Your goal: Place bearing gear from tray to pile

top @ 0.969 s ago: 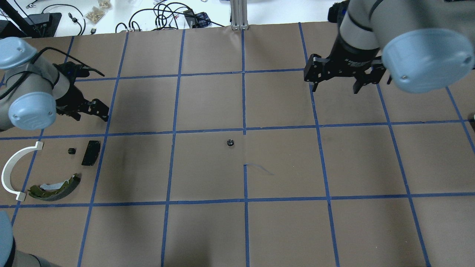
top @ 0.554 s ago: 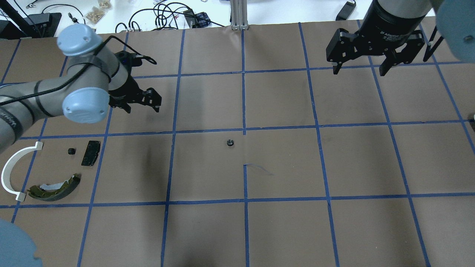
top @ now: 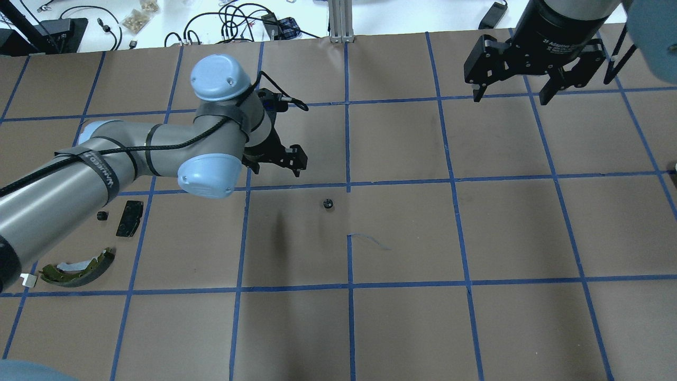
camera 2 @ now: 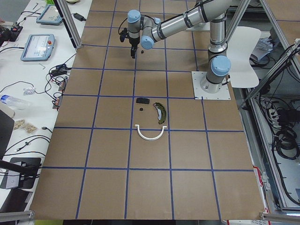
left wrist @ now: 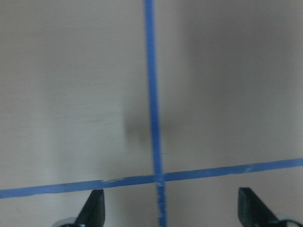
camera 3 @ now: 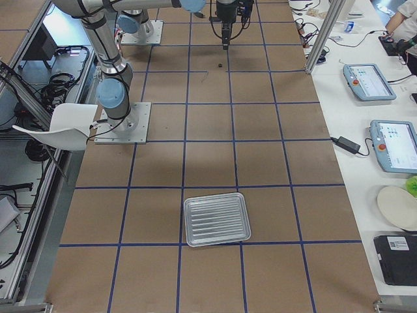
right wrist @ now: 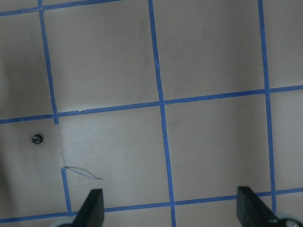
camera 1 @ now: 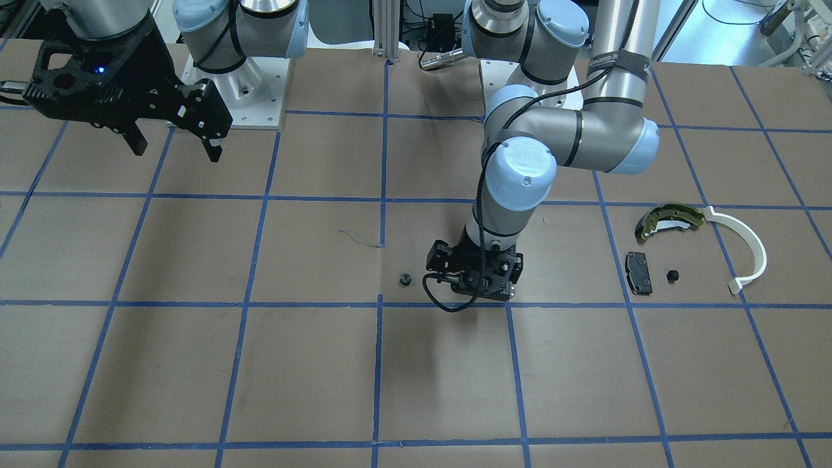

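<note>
Step in hand: you look to be on the reach; the pick-up is not yet made.
Bearing gear (top: 328,203): it lies alone at about the middle of the surface (top: 476,328), halfway between the left and right edges, with nothing touching it.
Left tool (top: 276,168): it hangs near the gear, on its far-left side, with its fingers apart and empty. Its wrist view shows only tape lines.
Approach: bring the tool toward the near and right edges until the gear sits midway between the fingers, then go straight down.
Grip: the part is tiny and round, so it will likely skid or roll. Close slowly, low on its body.
Right tool (top: 510,98): it hangs high toward the far edge, right of the middle, with its fingers apart and empty. Keep it there.
Count, pile (camera 1: 639,273): it lies between the middle and the left edge. You have one olive shoe (top: 98,263), one white arc strip (camera 1: 762,259), one black pad (top: 129,218) and one small black part (top: 102,215) beside the pad, too small to identify.
Count, middle: one bearing gear.
Count, toward the right edge: one metal tray (camera 3: 217,220), with nothing in it.
Count, tools: two.
</note>
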Controlling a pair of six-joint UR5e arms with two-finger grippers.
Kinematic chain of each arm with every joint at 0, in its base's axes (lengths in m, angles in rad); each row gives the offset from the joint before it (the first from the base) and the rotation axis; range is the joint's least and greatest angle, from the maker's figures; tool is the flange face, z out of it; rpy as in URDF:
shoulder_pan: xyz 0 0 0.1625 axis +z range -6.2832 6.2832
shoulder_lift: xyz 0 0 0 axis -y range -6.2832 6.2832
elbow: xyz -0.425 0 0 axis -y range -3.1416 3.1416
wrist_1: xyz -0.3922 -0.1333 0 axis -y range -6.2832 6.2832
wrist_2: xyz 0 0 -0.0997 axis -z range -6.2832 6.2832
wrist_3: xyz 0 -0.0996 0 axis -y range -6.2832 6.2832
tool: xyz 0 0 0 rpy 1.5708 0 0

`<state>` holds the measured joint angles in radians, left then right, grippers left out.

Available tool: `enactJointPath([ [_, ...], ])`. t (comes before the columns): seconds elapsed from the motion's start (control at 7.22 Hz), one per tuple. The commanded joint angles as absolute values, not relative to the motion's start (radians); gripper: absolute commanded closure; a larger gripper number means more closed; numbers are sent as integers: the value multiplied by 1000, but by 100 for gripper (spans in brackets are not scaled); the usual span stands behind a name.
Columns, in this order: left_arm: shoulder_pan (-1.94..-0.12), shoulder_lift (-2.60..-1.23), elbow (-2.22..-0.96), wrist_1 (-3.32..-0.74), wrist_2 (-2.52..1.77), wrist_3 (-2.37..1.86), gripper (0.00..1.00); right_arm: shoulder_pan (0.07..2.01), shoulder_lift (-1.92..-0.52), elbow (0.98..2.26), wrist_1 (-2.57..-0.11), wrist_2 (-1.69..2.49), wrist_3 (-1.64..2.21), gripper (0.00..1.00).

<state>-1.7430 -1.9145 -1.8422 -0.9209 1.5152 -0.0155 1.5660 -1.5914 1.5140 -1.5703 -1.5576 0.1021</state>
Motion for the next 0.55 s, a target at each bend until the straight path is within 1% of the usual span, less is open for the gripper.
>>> enactJointPath([
  [0.0,-1824,-1954,-1842,-914,1511,-63,3,1566,-1588,1514,-1578,-1557,121,0],
  [0.28,-1854,-1986,-1842,-913,1512,-75,4,1566,-1588,1516,-1575,-1557,172,0],
  [0.42,-1868,-2000,-1841,-910,1513,-75,6,1566,-1588,1516,-1571,-1555,166,0],
])
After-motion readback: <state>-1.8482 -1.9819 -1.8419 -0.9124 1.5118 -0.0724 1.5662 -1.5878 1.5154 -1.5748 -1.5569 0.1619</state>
